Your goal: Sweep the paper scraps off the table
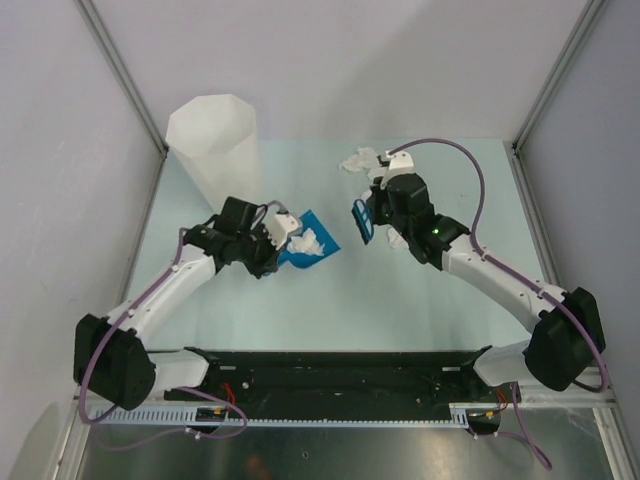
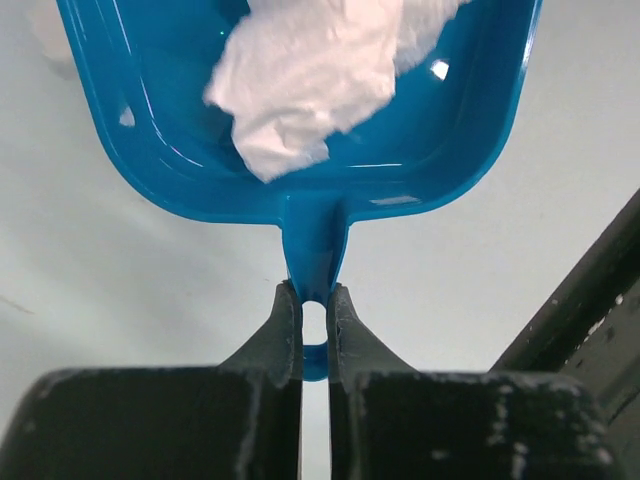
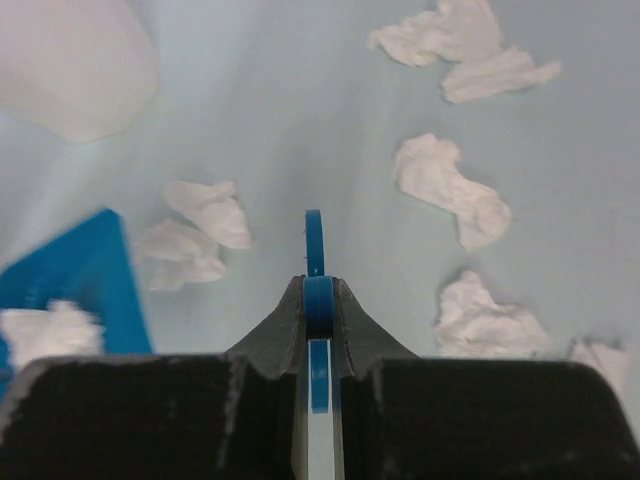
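Note:
My left gripper [image 1: 277, 244] is shut on the handle of a blue dustpan [image 1: 300, 252] at the table's middle left. In the left wrist view the gripper [image 2: 314, 300] pinches the handle, and the pan [image 2: 170, 150] holds a white paper wad [image 2: 310, 80]. My right gripper [image 1: 374, 214] is shut on a blue brush [image 1: 362, 221], held just right of the pan; the right wrist view shows that gripper [image 3: 317, 292] on the thin blue handle [image 3: 315, 235]. Loose paper scraps lie on the mint-green table [image 1: 330, 300]: near the far edge [image 1: 358, 160], and beside the brush [image 3: 445, 185], [image 3: 485, 322], [image 3: 205, 212].
A tall white faceted bin [image 1: 213, 140] stands at the far left corner, behind the left arm; it also shows in the right wrist view [image 3: 70, 60]. Grey walls with metal posts close the table on three sides. A black rail runs along the near edge [image 1: 330, 370].

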You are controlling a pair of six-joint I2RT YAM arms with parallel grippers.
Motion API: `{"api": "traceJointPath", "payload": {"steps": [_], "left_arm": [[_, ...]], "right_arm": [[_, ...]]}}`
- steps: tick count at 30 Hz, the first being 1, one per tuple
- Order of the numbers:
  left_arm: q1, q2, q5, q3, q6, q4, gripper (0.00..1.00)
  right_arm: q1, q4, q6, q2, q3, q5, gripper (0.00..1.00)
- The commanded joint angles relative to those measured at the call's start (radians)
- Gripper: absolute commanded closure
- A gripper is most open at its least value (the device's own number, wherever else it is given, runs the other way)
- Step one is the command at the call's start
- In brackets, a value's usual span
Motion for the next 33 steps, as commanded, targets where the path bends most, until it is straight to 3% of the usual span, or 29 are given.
{"api": "traceJointPath", "payload": {"steps": [1, 14, 20, 26, 30, 33], "left_arm": [[0.023, -0.058, 0.009, 0.135, -0.085, 0.010, 1.00], [0.095, 0.037, -0.139, 0.574, -0.149, -0.021, 1.00], [0.201, 0.147, -0.178, 0.813, -0.145, -0.035, 1.00], [0.250, 0.296, -0.568, 1.092, -0.004, -0.036, 1.00], [0.250, 0.425, -0.888, 1.290, 0.189, -0.038, 1.00], [0.230, 0.528, -1.030, 1.352, 0.337, -0.033, 1.00]], "right_arm": [[-0.059, -0.066, 0.019, -0.100, 0.013, 0.049, 1.00], [-0.105, -0.142, 0.010, -0.268, -0.101, 0.083, 1.00], [-0.105, -0.149, 0.021, -0.273, -0.135, 0.058, 1.00], [-0.105, -0.126, 0.024, -0.282, -0.165, 0.032, 1.00], [-0.105, -0.105, 0.027, -0.281, -0.168, 0.005, 1.00], [-0.103, -0.105, 0.027, -0.284, -0.171, -0.002, 1.00]]}}
